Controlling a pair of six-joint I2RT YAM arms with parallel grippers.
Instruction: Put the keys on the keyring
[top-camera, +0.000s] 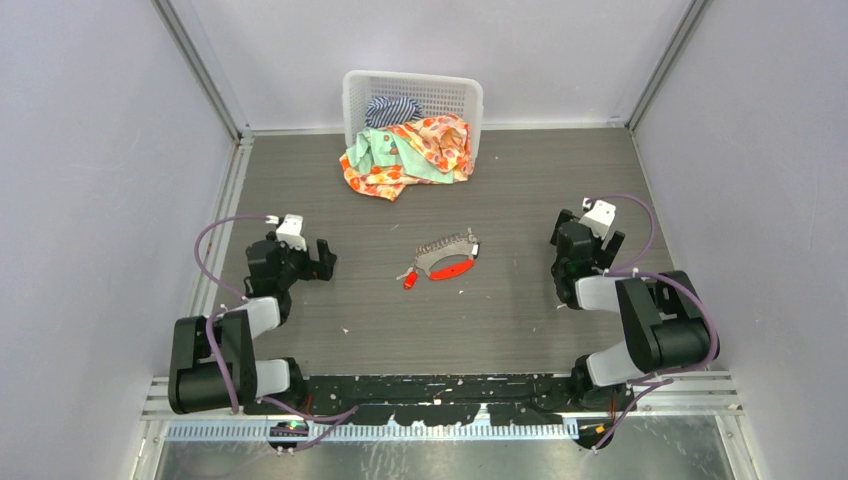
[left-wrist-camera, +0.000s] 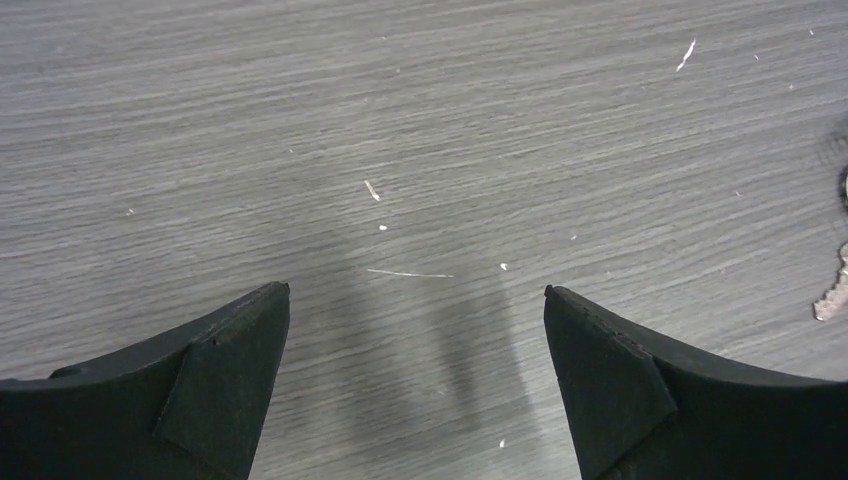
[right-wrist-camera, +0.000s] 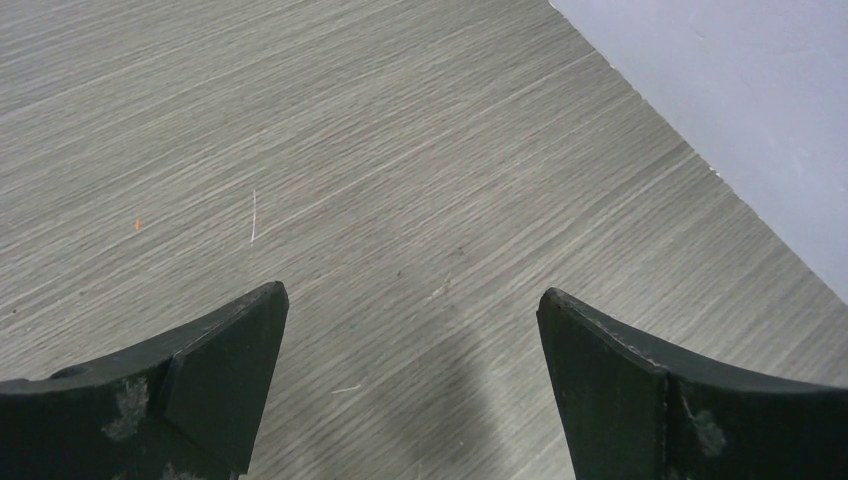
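One keyring (top-camera: 446, 247), one red key (top-camera: 410, 281), one basket (top-camera: 441, 92).

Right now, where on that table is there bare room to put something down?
Bare table lies between the left gripper and the keyring, between the keyring and the right gripper, and in the back corners either side of the white basket. It is crowded mid-back, where clothes spill from the basket.
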